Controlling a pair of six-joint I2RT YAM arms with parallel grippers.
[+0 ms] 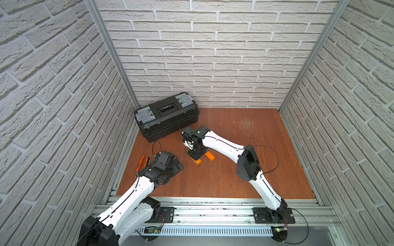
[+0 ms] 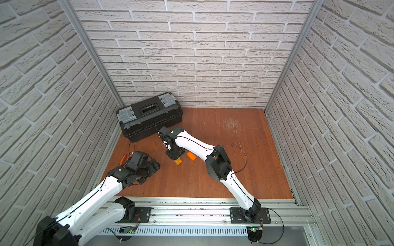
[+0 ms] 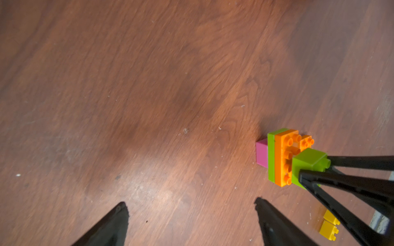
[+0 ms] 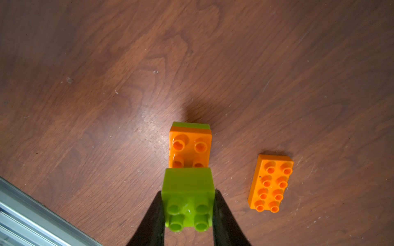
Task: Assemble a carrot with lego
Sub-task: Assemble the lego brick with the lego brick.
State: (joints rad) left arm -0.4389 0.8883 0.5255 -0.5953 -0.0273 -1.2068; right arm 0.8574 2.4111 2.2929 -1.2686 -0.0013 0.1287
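Note:
The partly stacked carrot (image 3: pixel 279 157) stands on the wooden table with a pink brick (image 3: pixel 261 154) at the bottom, then a lime-green long brick and an orange long brick (image 4: pixel 189 144), studs up. My right gripper (image 4: pixel 188 191) is shut on a green square brick (image 4: pixel 188 185), held at one end of that orange layer; whether it is pressed on, I cannot tell. A loose orange long brick (image 4: pixel 270 183) lies beside the stack, in both top views too (image 1: pixel 210 157) (image 2: pixel 191 156). Two tiny yellow bricks (image 3: pixel 329 225) lie close by. My left gripper (image 3: pixel 190 202) is open over bare table, left of the stack (image 1: pixel 197 162).
A black toolbox (image 1: pixel 168 116) with grey latches sits at the back left against the wall. Orange-handled pliers (image 1: pixel 141 161) lie at the table's left edge beside my left arm. Brick-pattern walls enclose three sides, and an aluminium rail (image 1: pixel 213 210) runs along the front.

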